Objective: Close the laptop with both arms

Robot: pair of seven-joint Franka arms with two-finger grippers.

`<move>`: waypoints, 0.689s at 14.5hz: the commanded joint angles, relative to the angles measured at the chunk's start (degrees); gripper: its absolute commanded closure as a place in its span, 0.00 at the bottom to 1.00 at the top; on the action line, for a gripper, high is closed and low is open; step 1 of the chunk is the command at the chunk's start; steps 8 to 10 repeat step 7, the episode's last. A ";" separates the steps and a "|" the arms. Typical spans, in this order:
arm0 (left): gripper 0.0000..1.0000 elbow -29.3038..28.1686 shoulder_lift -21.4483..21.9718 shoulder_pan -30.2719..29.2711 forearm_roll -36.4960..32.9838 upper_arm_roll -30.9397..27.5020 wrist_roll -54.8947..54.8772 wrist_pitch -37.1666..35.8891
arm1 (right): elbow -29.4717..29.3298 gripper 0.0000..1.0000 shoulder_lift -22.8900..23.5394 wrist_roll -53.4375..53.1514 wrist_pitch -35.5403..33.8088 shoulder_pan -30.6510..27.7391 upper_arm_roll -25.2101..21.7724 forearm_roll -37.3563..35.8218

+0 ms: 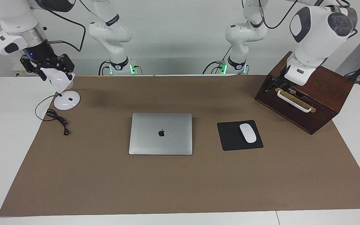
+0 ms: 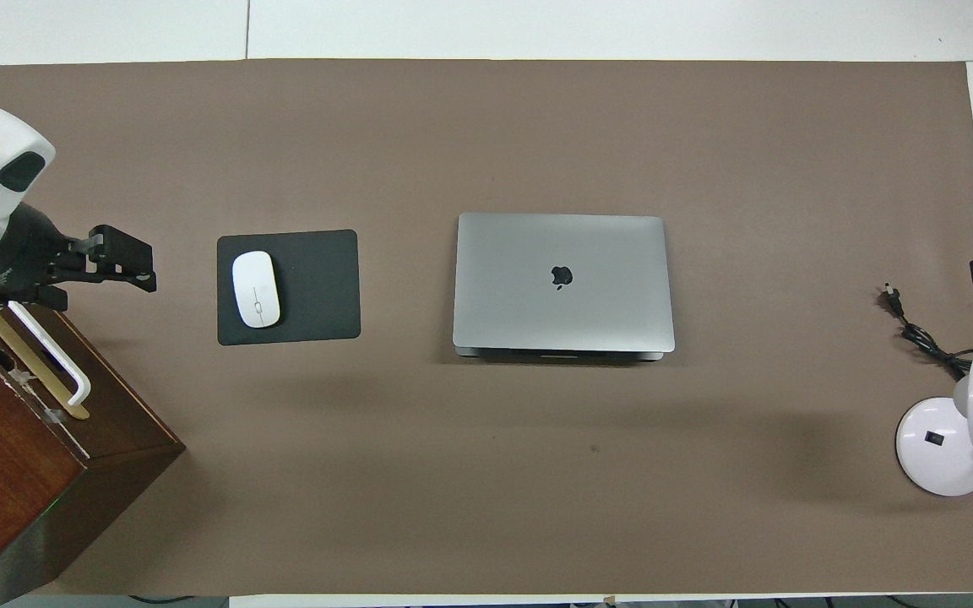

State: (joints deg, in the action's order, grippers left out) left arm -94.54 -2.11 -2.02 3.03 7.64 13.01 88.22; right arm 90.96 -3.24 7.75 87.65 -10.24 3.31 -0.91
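Two views of a bench covered w/ a brown mat (image 1: 105, 187). The laptop (image 1: 160, 133) lies flat at frame centre, lid down, apple logo up; in the overhead view the lid sits on the base w/ only a thin dark seam at its lower edge. So the closing step looks done, or all but done.

Left tool (image 1: 272, 85) is at upper right of the facing view, over the front of a dark wooden box (image 1: 320, 103) near its white handle (image 1: 294, 100). Its fingers stand open. Right tool (image 1: 47, 64) is at upper left of the facing view, over a white desk lamp (image 1: 67, 100) whose black cord (image 1: 58, 120) trails on the mat. Its fingers are also open. Both tools are well apart from the laptop, touching nothing on it.

A white mouse (image 1: 248, 133) sits on a black mouse pad (image 1: 230, 137) just beside the laptop, toward the left arm's end.

Next move, as a guess: none needed beyond checking the lid is fully seated; if a gap remains, a light press down on the lid's front edge.
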 commanded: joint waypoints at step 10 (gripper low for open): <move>0.00 -0.12 -0.09 0.53 -1.18 -0.17 -0.09 0.90 | 0.19 0.00 -0.19 -1.08 -0.82 -1.89 1.34 0.73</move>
